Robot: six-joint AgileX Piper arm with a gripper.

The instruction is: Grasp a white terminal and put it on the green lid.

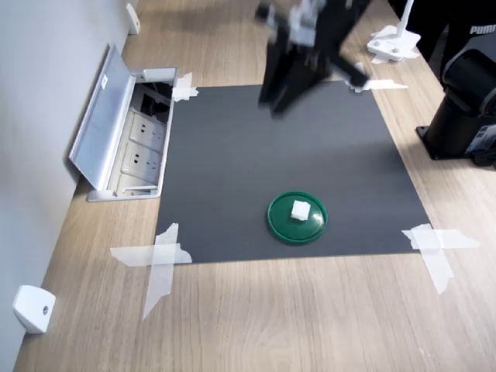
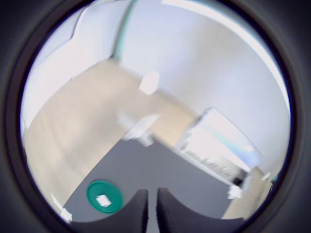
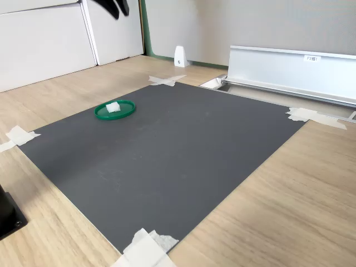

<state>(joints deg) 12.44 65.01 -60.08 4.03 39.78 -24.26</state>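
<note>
Fingers [image 2: 148, 211] well apart from white terminal [image 2: 102, 200] on green lid [image 2: 92, 193]

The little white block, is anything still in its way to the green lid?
No. The tiny white plastic block already sits on the round dark green plastic lid, so nothing visible blocks it. The robot's hand is raised above the dark mat, well away from the lid, holding nothing.
</note>
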